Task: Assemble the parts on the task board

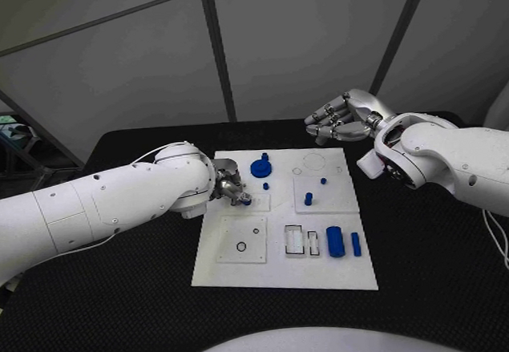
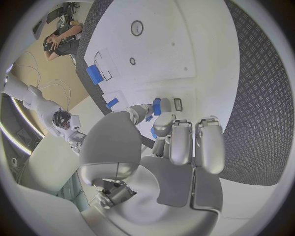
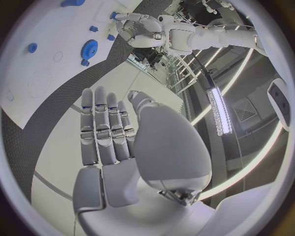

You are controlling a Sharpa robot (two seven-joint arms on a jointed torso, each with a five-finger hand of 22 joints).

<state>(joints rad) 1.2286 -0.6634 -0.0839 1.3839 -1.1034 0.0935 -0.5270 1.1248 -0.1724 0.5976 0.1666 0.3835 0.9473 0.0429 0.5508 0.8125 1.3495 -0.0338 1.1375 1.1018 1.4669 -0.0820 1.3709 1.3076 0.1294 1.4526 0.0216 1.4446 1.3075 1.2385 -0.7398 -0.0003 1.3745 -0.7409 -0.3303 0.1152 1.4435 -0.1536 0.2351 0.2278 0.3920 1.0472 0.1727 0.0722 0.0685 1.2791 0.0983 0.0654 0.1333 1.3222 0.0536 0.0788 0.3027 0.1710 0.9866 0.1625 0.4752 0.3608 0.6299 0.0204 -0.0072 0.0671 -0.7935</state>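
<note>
While the left hand (image 1: pixel 232 189) pinches a small blue part (image 2: pixel 157 106) over the white task board's (image 1: pixel 261 276) left side, the right hand (image 1: pixel 342 116) hangs empty, fingers half-curled, beyond its far edge.

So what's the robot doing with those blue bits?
It is fitting blue parts onto the white board. Its left hand pinches a small blue part over the board's left side, near the blue gear. Its right hand hovers partly open beyond the far edge, holding nothing.
</note>
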